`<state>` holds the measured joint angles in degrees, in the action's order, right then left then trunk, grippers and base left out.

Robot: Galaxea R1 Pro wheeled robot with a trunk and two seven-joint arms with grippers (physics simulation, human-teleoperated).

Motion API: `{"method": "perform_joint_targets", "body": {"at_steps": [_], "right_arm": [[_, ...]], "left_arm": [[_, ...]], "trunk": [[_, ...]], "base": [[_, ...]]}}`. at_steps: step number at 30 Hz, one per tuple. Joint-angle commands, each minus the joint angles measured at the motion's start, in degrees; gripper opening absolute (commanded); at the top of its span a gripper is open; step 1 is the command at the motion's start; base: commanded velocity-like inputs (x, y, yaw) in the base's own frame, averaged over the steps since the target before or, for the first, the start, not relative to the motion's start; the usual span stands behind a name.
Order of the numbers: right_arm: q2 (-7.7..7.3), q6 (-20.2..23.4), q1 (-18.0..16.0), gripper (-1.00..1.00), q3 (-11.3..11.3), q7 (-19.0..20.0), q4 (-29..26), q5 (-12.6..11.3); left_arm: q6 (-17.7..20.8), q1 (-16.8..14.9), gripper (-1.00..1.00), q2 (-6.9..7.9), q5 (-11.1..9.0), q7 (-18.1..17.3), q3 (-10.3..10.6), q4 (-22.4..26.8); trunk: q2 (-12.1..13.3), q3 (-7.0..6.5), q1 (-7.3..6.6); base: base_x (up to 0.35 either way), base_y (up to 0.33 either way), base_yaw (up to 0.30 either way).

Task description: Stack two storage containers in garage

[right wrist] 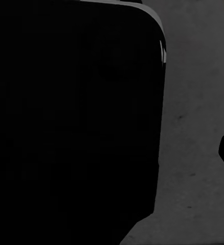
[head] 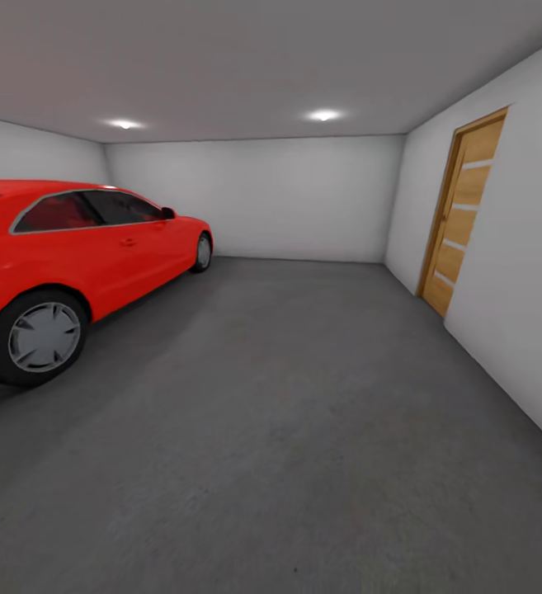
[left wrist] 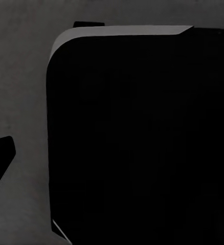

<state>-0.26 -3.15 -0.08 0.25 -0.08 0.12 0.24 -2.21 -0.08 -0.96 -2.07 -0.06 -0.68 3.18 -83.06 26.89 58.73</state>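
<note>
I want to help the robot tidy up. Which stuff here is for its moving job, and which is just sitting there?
For the job:
- the garage floor, dark grey concrete, where a container should go

Just there:
- the red car, parked at the left
- the slatted wooden door in the right wall
- two ceiling lights

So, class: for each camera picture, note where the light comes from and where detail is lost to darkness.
Head view: two ceiling lights brighten the white walls, and the red car casts a soft shadow on the grey floor. Left wrist view: a black unlit shape swallows detail. Right wrist view: the same, beside dim speckled floor.
</note>
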Motion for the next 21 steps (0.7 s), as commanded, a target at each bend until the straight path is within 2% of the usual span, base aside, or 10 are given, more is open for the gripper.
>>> {"method": "perform_joint_targets", "body": {"at_steps": [1, 9, 13, 21], "right_arm": [[0.00, -0.19, -0.01, 1.00, 0.02, -0.01, 0.02, 0.02], [0.00, -0.19, -0.01, 1.00, 0.02, -0.01, 0.03, 0.02], [-0.02, -0.14, -0.01, 1.00, 0.02, -0.01, 0.03, 0.02], [-0.17, -0.19, -0.01, 1.00, 0.10, -0.01, 0.01, 0.11]], "left_arm": [[-0.17, -0.01, 1.00, -0.01, -0.81, -0.02, -0.03, -0.01], [-0.17, -0.01, 1.00, 0.01, -1.09, -0.02, -0.02, 0.03], [-0.17, -0.01, 1.00, 0.04, -1.09, -0.02, 0.02, 0.01], [0.40, -0.01, 1.00, -0.06, -1.35, 0.57, 0.07, -0.10]], "trunk": [[-0.02, 0.04, 0.00], [-0.02, 0.04, 0.00], [-0.02, 0.04, 0.00], [-0.02, 0.04, 0.00]], "base": [[0.000, 0.000, -0.239], [0.000, 0.000, -0.237], [0.032, 0.000, -0.124], [0.282, 0.000, -0.013]]}}
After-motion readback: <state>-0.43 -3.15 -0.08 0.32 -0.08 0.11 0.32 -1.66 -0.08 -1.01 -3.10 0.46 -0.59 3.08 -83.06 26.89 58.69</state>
